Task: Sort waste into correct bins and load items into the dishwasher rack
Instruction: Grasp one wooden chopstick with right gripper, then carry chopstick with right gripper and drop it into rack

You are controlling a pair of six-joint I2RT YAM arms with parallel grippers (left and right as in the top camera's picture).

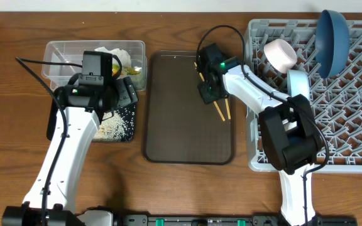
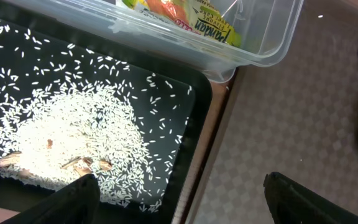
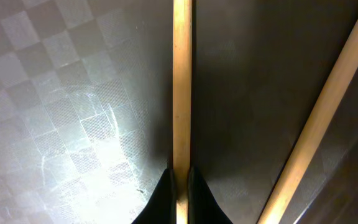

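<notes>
My right gripper is shut on one wooden chopstick, low over the right edge of the brown serving tray. The jaws pinch it. The second chopstick lies beside it, and only its lower end shows in the overhead view. My left gripper is open and empty over the black tray's right edge. Rice lies in the black tray. The clear tub holds tissue and the snack wrapper. The grey rack holds the dark blue plate, a pale cup and a light blue bowl.
The brown serving tray lies between the bins and the rack. My right arm's forearm crosses the rack's left side. A few brown scraps lie among the rice. Wooden tabletop surrounds everything.
</notes>
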